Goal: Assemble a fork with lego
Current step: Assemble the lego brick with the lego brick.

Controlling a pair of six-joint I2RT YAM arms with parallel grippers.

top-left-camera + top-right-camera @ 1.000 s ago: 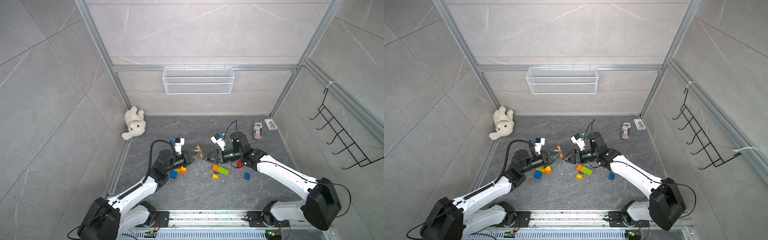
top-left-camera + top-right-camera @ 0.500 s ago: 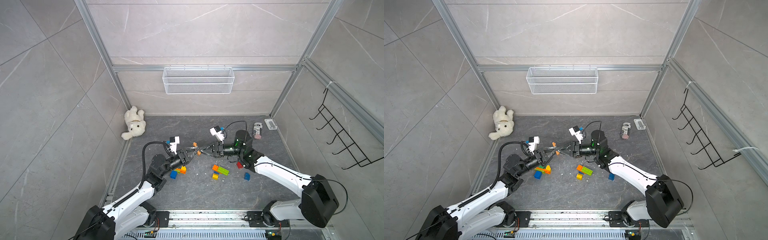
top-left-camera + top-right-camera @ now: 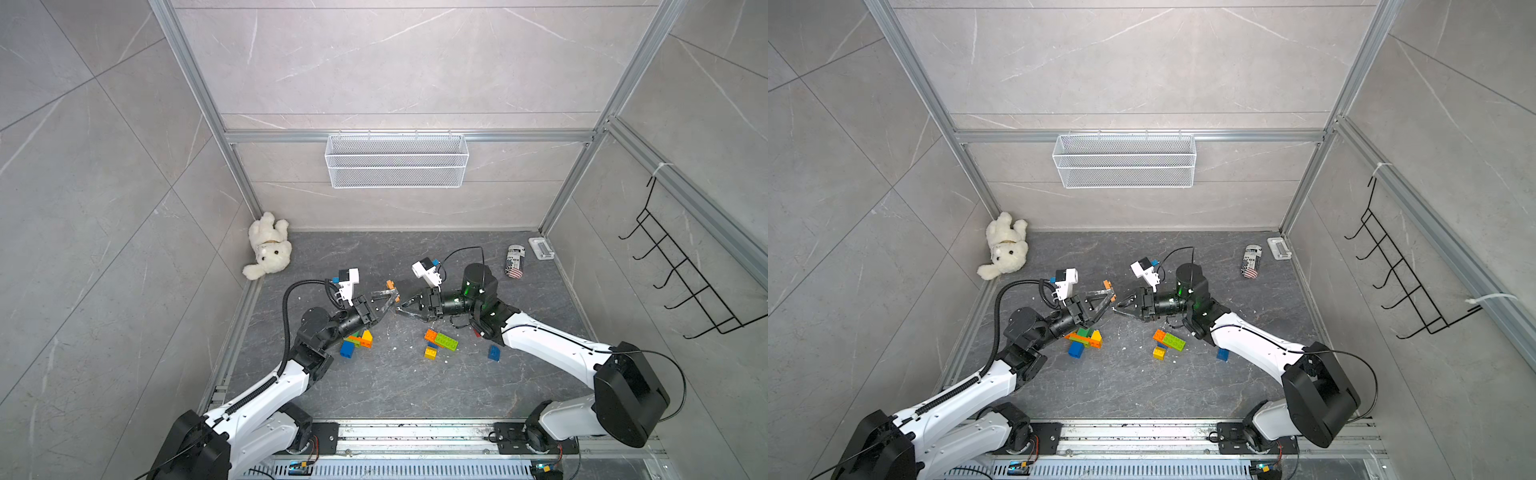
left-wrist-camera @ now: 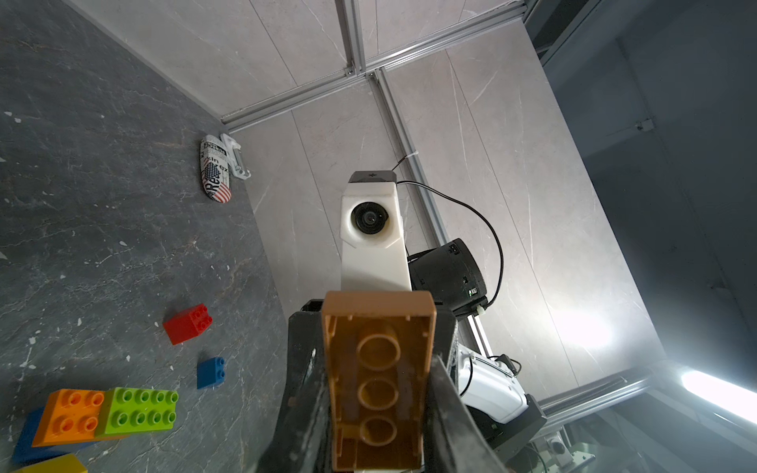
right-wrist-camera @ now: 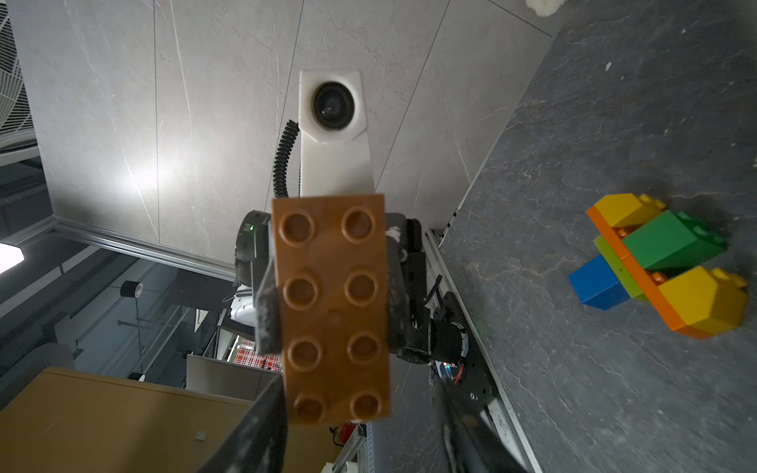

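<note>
My left gripper (image 3: 388,296) is shut on a brown oblong lego brick (image 4: 379,368) and holds it above the floor. The brick's studded face (image 5: 332,307) fills the right wrist view. My right gripper (image 3: 401,306) faces it, jaws open around the brick's free end. One finger (image 5: 266,417) lies against its side and the other stands apart. A built piece (image 3: 357,338) of orange, yellow, green, lime and blue lies under the left arm. Orange, lime and yellow bricks (image 3: 440,340), a blue brick (image 3: 493,352) and a red brick (image 4: 188,323) lie near the right arm.
A white teddy (image 3: 268,249) lies in the far left corner. A printed can (image 3: 515,259) and a small white clip (image 3: 540,248) lie at the far right. A wire basket (image 3: 397,166) hangs on the back wall and a hook rack (image 3: 681,282) on the right wall.
Both grippers have risen a little further above the floor, still close together in the middle. The right gripper's jaws have narrowed round the free end of the brown brick.
</note>
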